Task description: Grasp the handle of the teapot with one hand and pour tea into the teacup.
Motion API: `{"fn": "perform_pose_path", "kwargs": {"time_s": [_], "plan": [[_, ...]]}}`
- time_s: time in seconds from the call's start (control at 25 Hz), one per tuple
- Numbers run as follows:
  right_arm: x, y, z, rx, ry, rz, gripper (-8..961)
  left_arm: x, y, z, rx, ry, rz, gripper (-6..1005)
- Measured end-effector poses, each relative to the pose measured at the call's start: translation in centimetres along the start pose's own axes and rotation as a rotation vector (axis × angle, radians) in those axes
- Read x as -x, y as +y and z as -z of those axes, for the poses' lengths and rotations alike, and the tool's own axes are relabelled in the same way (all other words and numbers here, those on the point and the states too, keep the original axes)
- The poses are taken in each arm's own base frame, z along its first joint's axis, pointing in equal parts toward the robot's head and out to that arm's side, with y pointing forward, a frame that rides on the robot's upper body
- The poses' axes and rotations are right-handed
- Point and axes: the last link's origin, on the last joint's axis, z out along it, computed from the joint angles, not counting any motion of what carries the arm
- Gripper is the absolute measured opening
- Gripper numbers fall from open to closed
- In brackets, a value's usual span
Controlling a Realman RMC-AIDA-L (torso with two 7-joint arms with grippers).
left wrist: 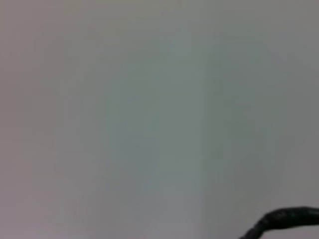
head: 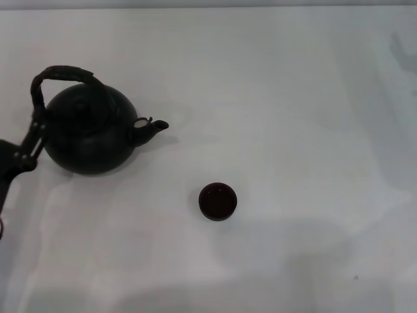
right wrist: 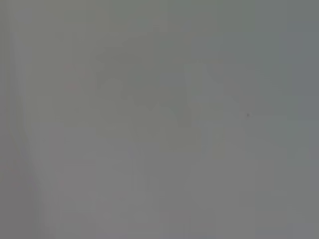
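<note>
The matte black teapot point(head: 90, 134) stands on the white table at the left in the head view, its short spout point(head: 154, 126) pointing right. Its arched handle point(head: 62, 73) rises over the lid, tilted to the left. The small dark teacup point(head: 217, 201) stands upright near the middle, to the right of and nearer than the teapot, apart from it. My left gripper point(head: 32, 134) reaches in from the left edge and is at the left foot of the handle, against the teapot's side. A dark curved piece of the handle point(left wrist: 289, 218) shows in the left wrist view. My right gripper is out of view.
The white table point(head: 293, 98) stretches to the right and behind the teapot and the cup. The right wrist view shows only bare table surface point(right wrist: 159, 119). Faint shadows lie along the near edge and at the far right.
</note>
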Motion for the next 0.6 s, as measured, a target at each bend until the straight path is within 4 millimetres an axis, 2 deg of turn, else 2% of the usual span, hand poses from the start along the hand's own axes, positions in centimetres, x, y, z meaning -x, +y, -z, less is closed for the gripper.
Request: {"fn": "perform_pose_path", "kwargs": {"time_s": [0.24,0.6], "plan": [[-0.2,-0.2,0.4,-0.004,0.006,0.002,829,-0.6,-1.4,1.6,-0.09,0.046,0.028,864],[-0.4,-0.4,1.2,-0.001,-0.007,-0.005,829,-0.7,-3.6,2.3,-0.236,0.061,0.093,856]]}}
